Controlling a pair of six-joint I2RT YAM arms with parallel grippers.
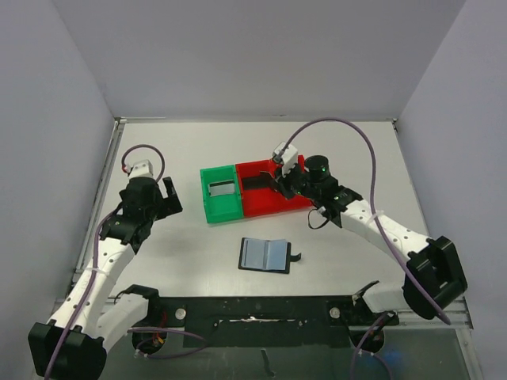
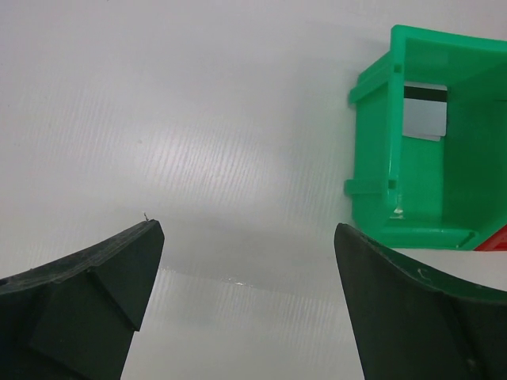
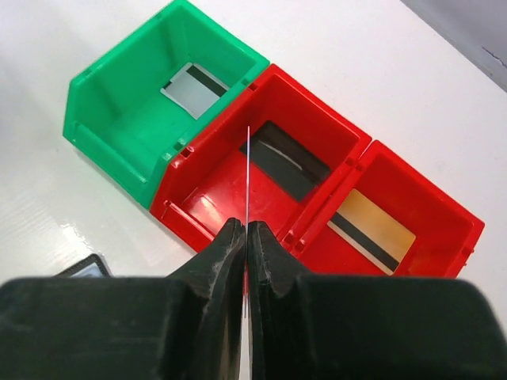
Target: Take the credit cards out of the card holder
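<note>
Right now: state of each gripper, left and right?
Left gripper: jaws open, holding nothing.
Right gripper: jaws shut on a thin card, seen edge-on.

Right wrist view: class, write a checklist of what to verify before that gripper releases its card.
1. The right gripper is shut on the card: ok.
2. The card is lined up over the middle red bin: ok.
3. That bin is free of cards: not ok; a black card lies in it.
4. The left gripper is open, holds nothing and is apart from the green bin: ok.
5. The holder is emptied: cannot tell; it lies open, but its pockets are too small to read.
6. Colour of the held card: cannot tell; it is seen edge-on.
</note>
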